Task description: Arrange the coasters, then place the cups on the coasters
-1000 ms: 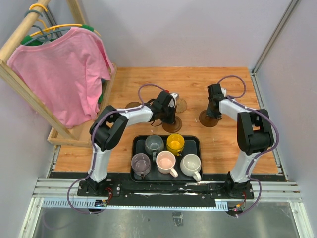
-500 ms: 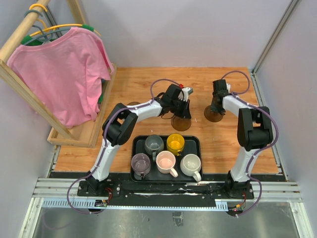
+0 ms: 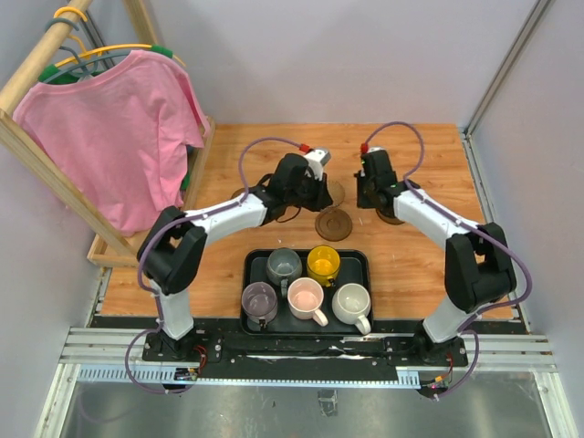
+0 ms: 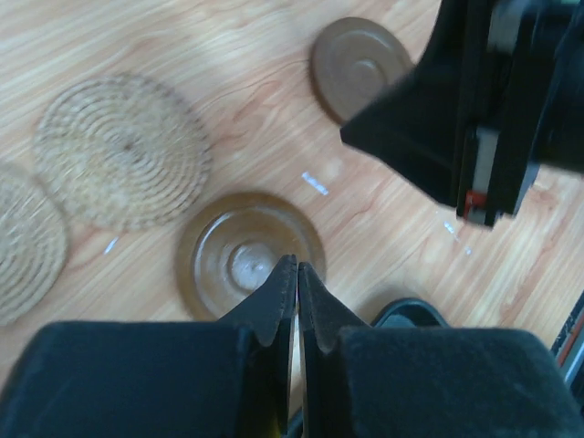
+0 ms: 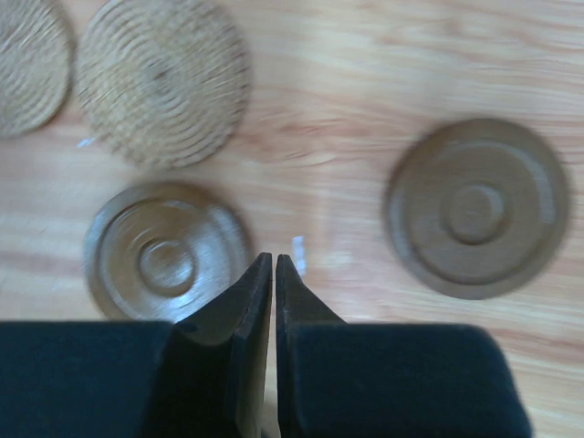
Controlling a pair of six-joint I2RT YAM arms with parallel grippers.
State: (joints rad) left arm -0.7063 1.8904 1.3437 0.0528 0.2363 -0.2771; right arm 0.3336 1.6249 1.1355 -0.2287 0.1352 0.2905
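Both grippers hang shut and empty over the coasters. My left gripper (image 3: 313,193) (image 4: 297,266) has its tips well above the table, near a dark brown coaster (image 4: 248,255) (image 3: 333,224). A second brown coaster (image 4: 359,62) lies beyond it, beside the right arm. Two tan woven coasters (image 4: 121,151) (image 4: 26,245) lie to the left. My right gripper (image 3: 369,193) (image 5: 274,261) is over bare wood between two brown coasters (image 5: 167,251) (image 5: 476,205). The five cups stand in the black tray (image 3: 365,265): mauve (image 3: 260,299), grey-blue (image 3: 284,265), yellow (image 3: 323,263), pink (image 3: 306,297), off-white (image 3: 351,303).
A wooden rack with a pink shirt (image 3: 114,128) fills the left side, its base frame (image 3: 146,246) on the table. The two wrists are close together over the middle of the table. Grey walls bound the back and right.
The left gripper went right, then drew back left. The right gripper shifted left toward the middle. The front brown coaster now lies slightly further right than a second ago.
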